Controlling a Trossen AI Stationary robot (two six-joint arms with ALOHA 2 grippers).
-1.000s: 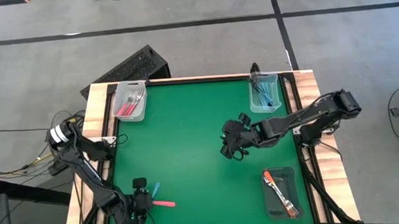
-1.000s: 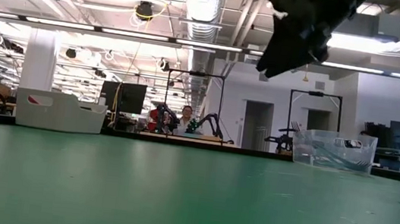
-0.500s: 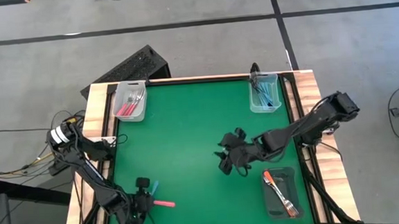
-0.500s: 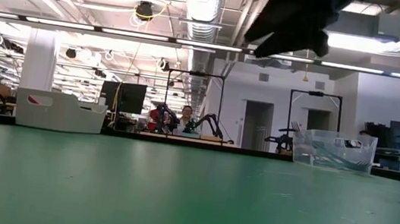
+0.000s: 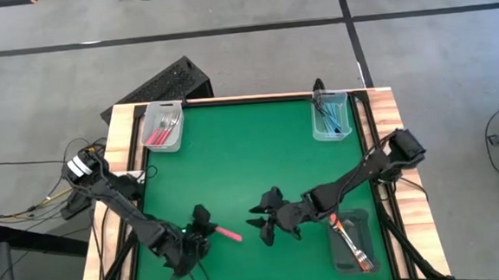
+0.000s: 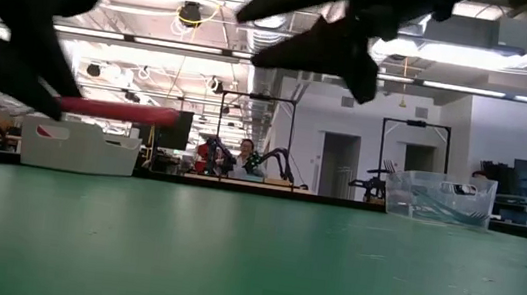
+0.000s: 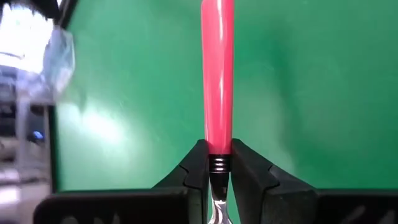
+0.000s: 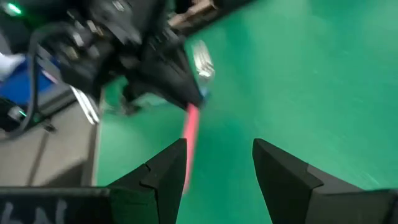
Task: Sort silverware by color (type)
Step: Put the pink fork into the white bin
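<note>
Gripping a pink-red fork (image 5: 228, 235) above green table (image 5: 233, 158), left gripper (image 5: 205, 230), right gripper (image 5: 268, 227) agape, seemingly empty, workshop behind.

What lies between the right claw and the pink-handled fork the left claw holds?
Only bare green table. In the high view, the open right claw faces the pink-handled fork, clamped in the left claw, across a short empty gap.

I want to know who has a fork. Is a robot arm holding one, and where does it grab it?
Yes. The left tool pinches the pink-red fork at its metal neck, below the handle. The right tool is open, empty.
</note>
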